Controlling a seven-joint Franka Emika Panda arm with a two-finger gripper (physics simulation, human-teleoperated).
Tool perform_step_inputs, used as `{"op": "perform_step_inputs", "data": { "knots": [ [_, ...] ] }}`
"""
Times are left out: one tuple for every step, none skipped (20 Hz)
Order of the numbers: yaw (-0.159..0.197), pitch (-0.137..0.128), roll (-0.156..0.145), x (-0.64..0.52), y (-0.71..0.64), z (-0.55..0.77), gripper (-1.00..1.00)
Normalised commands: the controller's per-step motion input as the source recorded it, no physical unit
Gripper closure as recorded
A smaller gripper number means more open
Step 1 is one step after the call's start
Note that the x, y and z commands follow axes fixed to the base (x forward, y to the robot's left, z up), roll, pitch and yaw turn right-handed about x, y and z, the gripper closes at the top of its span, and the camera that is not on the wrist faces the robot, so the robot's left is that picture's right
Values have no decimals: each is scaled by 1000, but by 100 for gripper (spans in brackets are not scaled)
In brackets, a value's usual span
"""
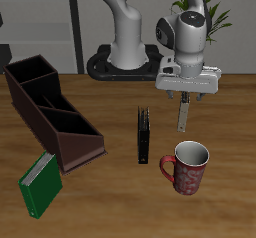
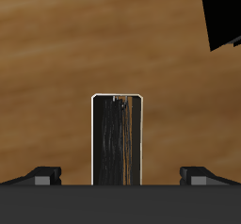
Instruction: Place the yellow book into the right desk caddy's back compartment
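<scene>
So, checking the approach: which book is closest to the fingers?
The yellow book, standing upright on edge at the open fingers. The green book is over by the caddy, much farther off.

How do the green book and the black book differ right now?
Colour: the green book is green-covered, the black book black. Pose: the green book looks tilted, the black book stands upright. Place: the green book sits by the right desk caddy, near the table front edge; the black book stands alone mid-table. Both are thin; the gripper holds neither.
</scene>
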Motion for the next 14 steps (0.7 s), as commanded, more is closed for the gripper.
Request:
{"op": "perform_step_inputs", "data": {
  "knots": [
    [22,19,-19,18,-37,-138,-100],
    [9,-1,13,-3,5,-91,100],
    [6,32,57,6,-1,-125,100],
    [-6,-7,-24,-11,-78,-80,100],
    [-10,28,4,27,-24,-159,100],
    [1,29,27,56,-76,-174,100],
    [-4,41,-13,63,-23,-175,100],
    [26,3,3,85,-88,-91,100],
    [12,-1,2,43,-46,-61,100],
    [-1,12,4,24,-24,-23,100],
    [-5,0,2,82,-98,-12,100],
    [-4,-11,6,64,-46,77,100],
    [-8,-24,5,12,-64,140,100],
    [25,-29,44,15,21,185,100]
  ]
}}
